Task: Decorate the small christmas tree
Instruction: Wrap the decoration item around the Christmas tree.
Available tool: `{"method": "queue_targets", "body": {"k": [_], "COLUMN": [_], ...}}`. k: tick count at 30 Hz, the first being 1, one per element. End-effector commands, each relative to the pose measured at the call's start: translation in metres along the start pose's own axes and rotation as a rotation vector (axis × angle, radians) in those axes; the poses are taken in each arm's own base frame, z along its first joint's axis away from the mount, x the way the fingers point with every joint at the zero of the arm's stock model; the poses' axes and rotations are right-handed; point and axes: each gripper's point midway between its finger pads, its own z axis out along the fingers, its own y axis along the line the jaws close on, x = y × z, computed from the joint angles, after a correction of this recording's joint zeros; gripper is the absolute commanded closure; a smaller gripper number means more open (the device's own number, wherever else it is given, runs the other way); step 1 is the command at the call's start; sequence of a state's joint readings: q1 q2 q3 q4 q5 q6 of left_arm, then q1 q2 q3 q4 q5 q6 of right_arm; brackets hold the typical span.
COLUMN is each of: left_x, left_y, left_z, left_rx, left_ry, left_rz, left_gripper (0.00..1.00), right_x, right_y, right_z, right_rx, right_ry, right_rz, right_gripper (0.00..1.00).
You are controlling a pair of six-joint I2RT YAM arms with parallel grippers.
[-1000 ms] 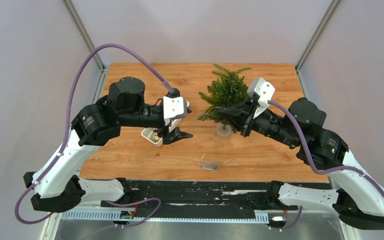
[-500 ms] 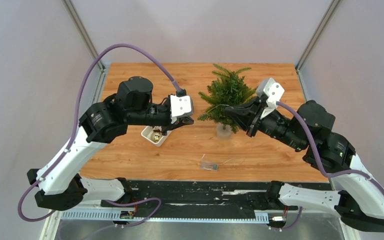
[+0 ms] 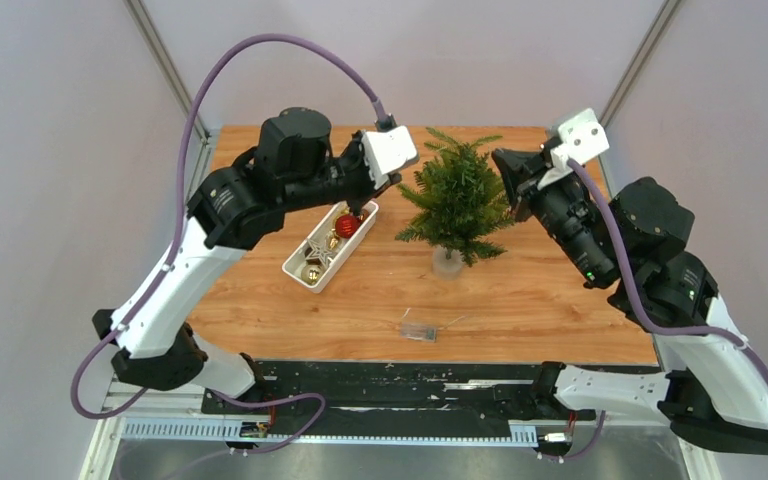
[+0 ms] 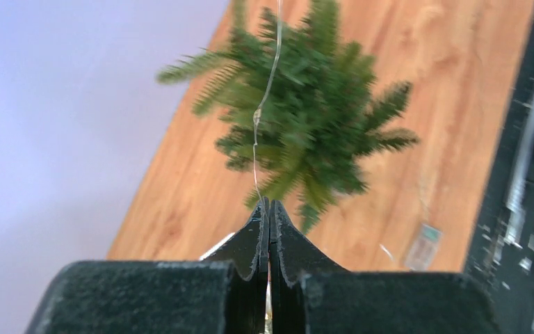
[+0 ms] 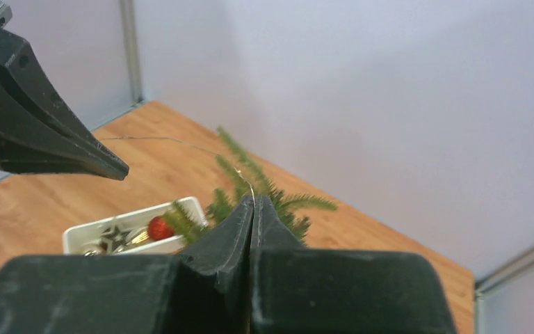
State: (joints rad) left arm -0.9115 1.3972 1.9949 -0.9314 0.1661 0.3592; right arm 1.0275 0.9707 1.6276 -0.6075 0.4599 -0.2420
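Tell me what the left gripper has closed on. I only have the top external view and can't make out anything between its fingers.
Observer: The left wrist view shows the left gripper shut on a thin wire that runs on across the small christmas tree.
Operator: Is the right gripper holding anything?
Observer: Yes. In the right wrist view, the right gripper is shut on the same wire.
Operator: How does the wire run between them?
Observer: The right wrist view shows it leaving the right tips and running in a shallow curve to the left gripper, with no loops visible.
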Motion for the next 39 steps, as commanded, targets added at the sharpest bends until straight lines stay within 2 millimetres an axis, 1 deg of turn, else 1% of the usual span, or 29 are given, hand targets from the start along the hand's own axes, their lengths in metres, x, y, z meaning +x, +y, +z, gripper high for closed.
{"method": "queue_targets", "body": {"k": [1,2,3,4,5,6,7,9,10,11,12,15,16,17,18,19,20,23,24,25,26,28,31,33,34,35,36,37,39], "left_x": [-0.022,-0.021,-0.023,-0.022,-0.023,-0.02,-0.019,-0.014,-0.011,-0.005,-0.003,0.007,0.002,0.007,0.003,0.008,0.008,0.026,0.038,0.042,0.052,0.06,0.066,0.077,0.074,0.08,0.077,0.082,0.08], "left_y": [0.06,0.067,0.079,0.085,0.094,0.096,0.104,0.115,0.122,0.124,0.128,0.135,0.139,0.141,0.145,0.146,0.148,0.142,0.138,0.135,0.132,0.125,0.116,0.107,0.104,0.1,0.097,0.093,0.087], "left_z": [-0.004,0.002,-0.001,0.005,0.003,0.012,0.016,0.024,0.025,0.035,0.036,0.057,0.057,0.066,0.064,0.073,0.074,0.09,0.096,0.098,0.102,0.102,0.096,0.094,0.088,0.087,0.081,0.081,0.075], "left_rx": [-0.209,-0.222,-0.252,-0.256,-0.276,-0.263,-0.273,-0.29,-0.301,-0.288,-0.292,-0.28,-0.288,-0.283,-0.293,-0.286,-0.288,-0.249,-0.231,-0.219,-0.207,-0.183,-0.163,-0.144,-0.142,-0.134,-0.129,-0.12,-0.108], "left_ry": [-0.028,-0.023,-0.029,-0.028,-0.033,-0.027,-0.025,-0.014,-0.009,-0.001,0.001,0.019,0.008,0.021,0.007,0.02,0.019,0.061,0.087,0.094,0.118,0.134,0.147,0.173,0.17,0.183,0.174,0.184,0.175], "left_rz": [0.035,0.035,0.035,0.033,0.034,0.034,0.037,0.046,0.042,0.034,0.027,0.01,0.013,0.006,0.005,0.001,0.0,-0.021,-0.035,-0.043,-0.061,-0.081,-0.104,-0.125,-0.13,-0.138,-0.143,-0.152,-0.168], "left_gripper": [1.0,1.0,1.0,1.0,1.0,1.0,1.0,1.0,1.0,1.0,1.0,1.0,1.0,1.0,1.0,1.0,1.0,1.0,1.0,1.0,1.0,1.0,1.0,1.0,1.0,1.0,1.0,1.0,1.0], "right_x": [-0.033,-0.035,-0.036,-0.035,-0.032,-0.027,-0.019,-0.007,-0.002,0.002,0.004,0.008,0.009,0.012,0.017,0.022,0.027,0.043,0.05,0.056,0.061,0.068,0.078,0.086,0.088,0.089,0.09,0.089,0.094], "right_y": [-0.044,-0.046,-0.046,-0.047,-0.05,-0.06,-0.064,-0.081,-0.084,-0.09,-0.091,-0.098,-0.102,-0.108,-0.113,-0.119,-0.123,-0.127,-0.129,-0.129,-0.13,-0.132,-0.129,-0.126,-0.12,-0.116,-0.112,-0.109,-0.105], "right_z": [0.009,0.013,0.019,0.025,0.032,0.039,0.048,0.056,0.06,0.062,0.065,0.072,0.074,0.075,0.075,0.075,0.075,0.074,0.074,0.075,0.075,0.074,0.071,0.067,0.066,0.065,0.064,0.064,0.064], "right_rx": [0.216,0.22,0.216,0.212,0.217,0.244,0.244,0.268,0.251,0.259,0.242,0.245,0.256,0.27,0.284,0.3,0.311,0.302,0.298,0.29,0.284,0.275,0.256,0.254,0.228,0.211,0.195,0.183,0.163], "right_ry": [-0.037,-0.036,-0.039,-0.035,-0.026,-0.008,0.009,0.038,0.041,0.048,0.047,0.058,0.066,0.079,0.094,0.107,0.118,0.153,0.168,0.178,0.187,0.196,0.215,0.236,0.237,0.239,0.241,0.239,0.249], "right_rz": [-0.096,-0.108,-0.112,-0.117,-0.12,-0.129,-0.134,-0.119,-0.102,-0.081,-0.066,-0.057,-0.063,-0.069,-0.07,-0.068,-0.061,-0.034,-0.021,-0.009,0.004,0.027,0.052,0.071,0.086,0.099,0.112,0.12,0.131], "right_gripper": [1.0,1.0,1.0,1.0,1.0,1.0,1.0,1.0,1.0,1.0,1.0,1.0,1.0,1.0,1.0,1.0,1.0,1.0,1.0,1.0,1.0,1.0,1.0,1.0,1.0,1.0,1.0,1.0,1.0]}}
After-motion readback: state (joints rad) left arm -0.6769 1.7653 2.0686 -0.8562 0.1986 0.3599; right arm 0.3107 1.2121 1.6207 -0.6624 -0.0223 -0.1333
